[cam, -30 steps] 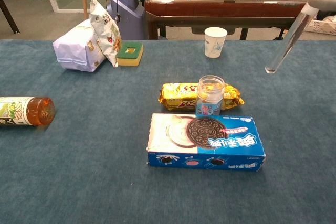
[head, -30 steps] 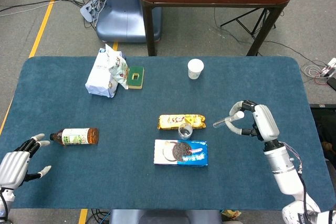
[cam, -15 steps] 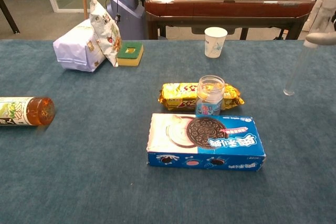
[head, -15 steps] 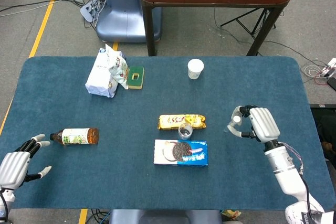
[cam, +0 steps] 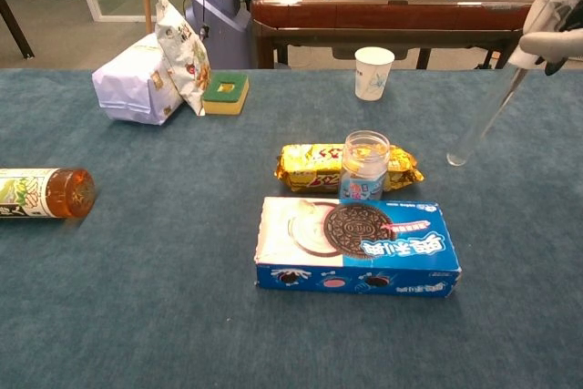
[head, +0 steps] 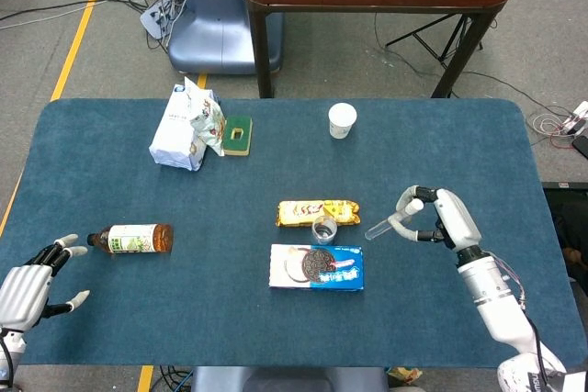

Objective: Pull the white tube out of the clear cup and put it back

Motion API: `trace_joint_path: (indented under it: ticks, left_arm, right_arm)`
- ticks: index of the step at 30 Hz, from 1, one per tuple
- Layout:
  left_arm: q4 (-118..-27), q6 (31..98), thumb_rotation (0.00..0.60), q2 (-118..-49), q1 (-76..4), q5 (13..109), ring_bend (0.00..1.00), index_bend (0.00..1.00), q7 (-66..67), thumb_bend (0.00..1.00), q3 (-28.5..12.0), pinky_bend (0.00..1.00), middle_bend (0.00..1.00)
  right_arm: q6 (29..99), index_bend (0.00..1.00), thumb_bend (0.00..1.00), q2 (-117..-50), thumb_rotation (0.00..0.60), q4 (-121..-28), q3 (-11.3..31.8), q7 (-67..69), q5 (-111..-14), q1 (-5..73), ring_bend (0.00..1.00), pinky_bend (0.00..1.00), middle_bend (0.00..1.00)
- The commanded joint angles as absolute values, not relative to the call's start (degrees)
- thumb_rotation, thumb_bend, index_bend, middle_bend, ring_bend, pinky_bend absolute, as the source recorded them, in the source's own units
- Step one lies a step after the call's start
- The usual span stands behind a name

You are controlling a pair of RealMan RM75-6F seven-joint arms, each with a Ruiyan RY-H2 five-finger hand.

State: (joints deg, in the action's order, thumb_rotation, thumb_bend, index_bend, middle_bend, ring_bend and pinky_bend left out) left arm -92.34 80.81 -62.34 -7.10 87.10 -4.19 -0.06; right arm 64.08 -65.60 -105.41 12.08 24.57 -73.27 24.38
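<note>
The clear cup (head: pixel 323 229) (cam: pixel 364 165) stands upright between a yellow snack pack and a cookie box, with nothing in it. My right hand (head: pixel 434 218) (cam: pixel 557 15) grips the white tube (head: pixel 382 225) (cam: pixel 484 119), a clear slim tube slanting down to the left. Its lower tip hangs to the right of the cup, apart from it and above the cloth. My left hand (head: pixel 32 286) rests open at the table's near left corner, holding nothing.
A yellow snack pack (head: pixel 317 212) lies behind the cup and an Oreo box (head: pixel 317 266) in front. A tea bottle (head: pixel 133 239) lies on its side at left. A white bag (head: pixel 186 124), a green sponge (head: pixel 238 134) and a paper cup (head: pixel 342 120) stand at the back.
My right hand swung the tube from slanted to near upright and back to slanted; its lower tip now sits lower and closer to the cup. The left hand stayed still.
</note>
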Motion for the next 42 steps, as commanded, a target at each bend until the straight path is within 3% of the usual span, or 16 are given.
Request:
trace_joint_path:
  ticks: [1,6,10,21,25,35,42]
  left_arm:
    - [-92.3,80.8,0.6,-62.3,-7.1,87.1,0.2,0.28,-4.2,0.21,-0.1,0.39,0.15]
    - [-92.4,80.8,0.6,-62.3,-7.1,87.2,0.2,0.28,-4.2,0.21,0.0,0.39,0.15]
    - [-92.4,80.8,0.6,-62.3,-7.1,87.0,0.2,0.28,-4.3,0.21,-0.1,0.39,0.15]
    - [-92.3,81.0,0.6,-62.2,-7.0,87.2,0.2,0.28,-4.6,0.21,-0.1,0.39,0.15]
    - [-92.3,81.0,0.6,-62.2,-7.0,87.2,0.2,0.28,-4.4,0.21,0.0,0.39,0.16]
    - [-92.5,80.9,0.6,-62.3,-7.1,87.0,0.2,0.28,-3.9,0.21,0.0,0.39,0.16]
    - [-92.5,80.9,0.6,-62.2,-7.0,86.9,0.2,0.28,-4.0,0.21,-0.1,0.39,0.15]
  right_arm:
    - [61.8,0.72,0.51,-63.7,0.6,-104.7,11.2,19.0,-75.3,24.6,0.47,0.45,0.67]
    - [60.0,0.72,0.52,-62.7,0.6,-106.1,9.7,2.0,-69.1,26.4,0.47,0.45,0.67]
    - [60.2,0.72,0.52,-63.2,0.6,-107.9,9.8,-4.1,-65.7,27.4,0.47,0.45,0.67]
    - [66.0,0.72,0.52,-67.4,0.6,-105.0,13.0,19.2,-75.6,24.5,0.47,0.45,0.67]
    - [67.9,0.72,0.52,-67.9,0.6,-103.6,13.1,21.1,-77.7,24.0,0.48,0.45,0.68]
    - [66.8,0.73,0.53,-67.0,0.6,-104.8,11.5,-6.6,-65.1,25.6,0.49,0.45,0.7]
    - [67.2,0.73,0.53,-68.4,0.6,-105.6,11.4,-8.9,-64.2,25.9,0.49,0.45,0.7]
